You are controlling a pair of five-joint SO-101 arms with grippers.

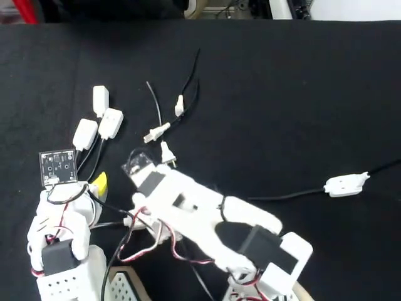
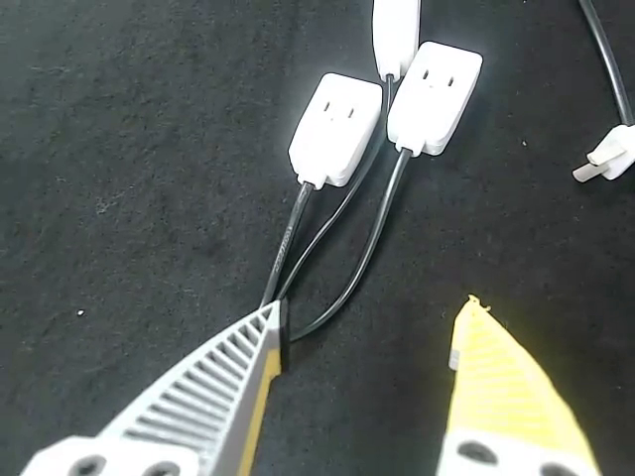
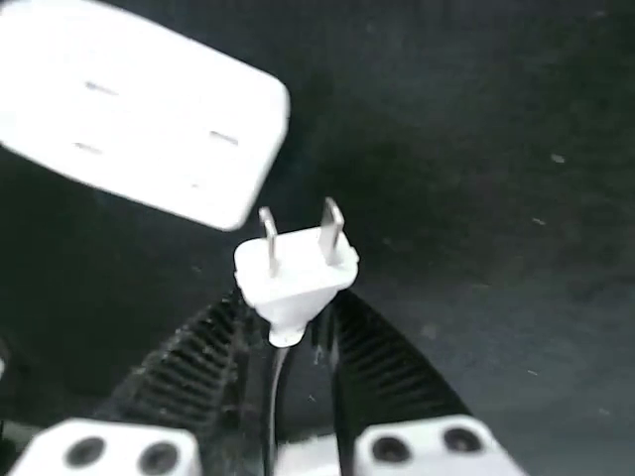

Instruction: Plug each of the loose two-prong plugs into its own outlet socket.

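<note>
Closest to the overhead camera are the two arms at the near table edge. The right pincer point(image 1: 153, 168) grips a plug point(image 1: 167, 152) by its body, prongs toward the sockets point(image 1: 111, 123), which lie a little apart from it on the black cloth point(image 1: 282, 94). Three more loose plugs point(image 1: 156, 133) lie beyond. The left pincer point(image 1: 86, 183) sits just short of the socket cords point(image 1: 94, 153). From the left wrist, its fingers point(image 2: 506, 387) stand spread with nothing clamped, the cords meeting the grey fingertip and two sockets face up ahead. From the right wrist, the held plug sits pinched between black fingers point(image 3: 382, 367), its prongs aimed beside a socket rather than squarely at its slots. With no socket pinned down, a crooked push would likely shove it away or twist the plug in the grip.
</note>
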